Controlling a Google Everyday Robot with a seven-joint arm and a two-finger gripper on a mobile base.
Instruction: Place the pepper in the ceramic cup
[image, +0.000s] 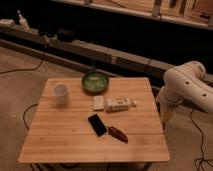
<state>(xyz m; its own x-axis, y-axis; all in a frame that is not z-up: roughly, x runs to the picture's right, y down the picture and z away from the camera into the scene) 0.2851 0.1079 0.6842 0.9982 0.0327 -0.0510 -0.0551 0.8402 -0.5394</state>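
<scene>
The dark red pepper (118, 133) lies on the wooden table (60, 142) near the front, just right of the black phone (97, 124). The white ceramic cup (60, 92) stands upright at the table's back left. My gripper (165, 115) hangs off the table's right edge, at the end of the white arm (187, 86). It is well to the right of the pepper and far from the cup. It holds nothing that I can see.
A green bowl (95, 82) stands at the back middle. A white tube (120, 104) and a small white packet (98, 102) lie mid-table. Cables run over the floor, and a low ledge runs behind the table.
</scene>
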